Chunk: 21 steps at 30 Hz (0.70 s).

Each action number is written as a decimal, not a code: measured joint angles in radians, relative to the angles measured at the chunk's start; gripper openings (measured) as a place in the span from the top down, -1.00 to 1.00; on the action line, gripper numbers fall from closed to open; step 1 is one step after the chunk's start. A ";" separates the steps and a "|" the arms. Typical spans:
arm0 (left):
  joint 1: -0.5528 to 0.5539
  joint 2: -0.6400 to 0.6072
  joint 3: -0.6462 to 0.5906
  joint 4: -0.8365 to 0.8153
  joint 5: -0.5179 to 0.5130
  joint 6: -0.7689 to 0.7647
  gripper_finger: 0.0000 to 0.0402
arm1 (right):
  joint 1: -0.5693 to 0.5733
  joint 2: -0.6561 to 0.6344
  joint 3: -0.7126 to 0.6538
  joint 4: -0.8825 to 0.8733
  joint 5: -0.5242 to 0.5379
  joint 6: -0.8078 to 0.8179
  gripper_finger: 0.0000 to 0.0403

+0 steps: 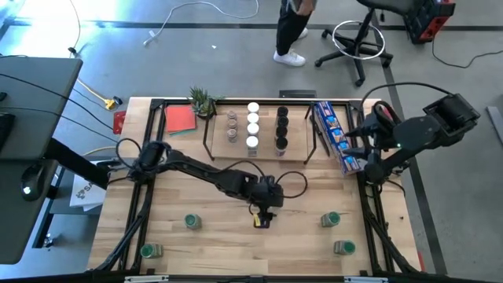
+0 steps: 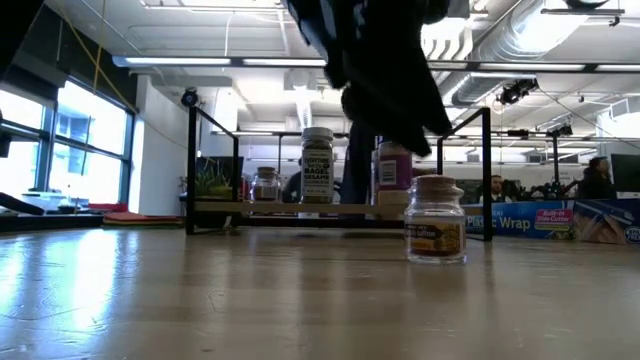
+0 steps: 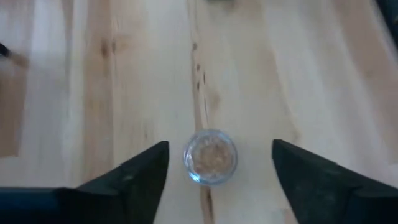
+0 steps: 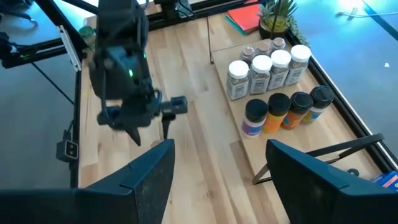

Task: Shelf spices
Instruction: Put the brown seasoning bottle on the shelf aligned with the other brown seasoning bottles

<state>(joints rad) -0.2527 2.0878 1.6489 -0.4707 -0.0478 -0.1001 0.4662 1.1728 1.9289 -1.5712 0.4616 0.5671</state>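
A small glass spice jar [image 3: 210, 157] with a brownish top stands upright on the table near its middle [image 2: 436, 220]. My left gripper [image 3: 219, 146] hangs open above it, slanting down, one finger on either side of the jar with a gap to each. The light-wood shelf [image 1: 259, 151] stands at the far middle and carries jars with white [image 1: 253, 124], black [image 1: 281, 126] and brownish [image 1: 232, 126] lids. Several green-lidded jars [image 1: 192, 222] stand on the near part of the table. My right gripper [image 4: 219, 146] is open, raised at the right, and holds nothing.
A long blue printed box [image 1: 334, 134] lies right of the shelf. A small potted plant [image 1: 203, 101] and a red flat thing [image 1: 181, 119] sit at the far left. A person's legs [image 1: 292, 31] and a wheeled stool [image 1: 357, 39] are beyond the table.
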 joint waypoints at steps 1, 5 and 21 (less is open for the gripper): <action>-0.001 0.011 0.000 -0.003 -0.004 0.000 -0.45 | 0.000 -0.002 0.000 0.000 0.000 0.001 -0.23; -0.006 0.045 0.000 0.009 -0.005 0.017 -0.55 | 0.000 -0.016 0.000 0.000 -0.008 0.020 -0.23; -0.024 0.117 0.000 0.073 -0.118 -0.064 -0.39 | 0.000 -0.026 0.000 0.000 -0.020 0.037 -0.23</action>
<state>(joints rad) -0.2765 2.2047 1.6489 -0.3981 -0.1658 -0.1640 0.4667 1.1473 1.9289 -1.5711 0.4417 0.6038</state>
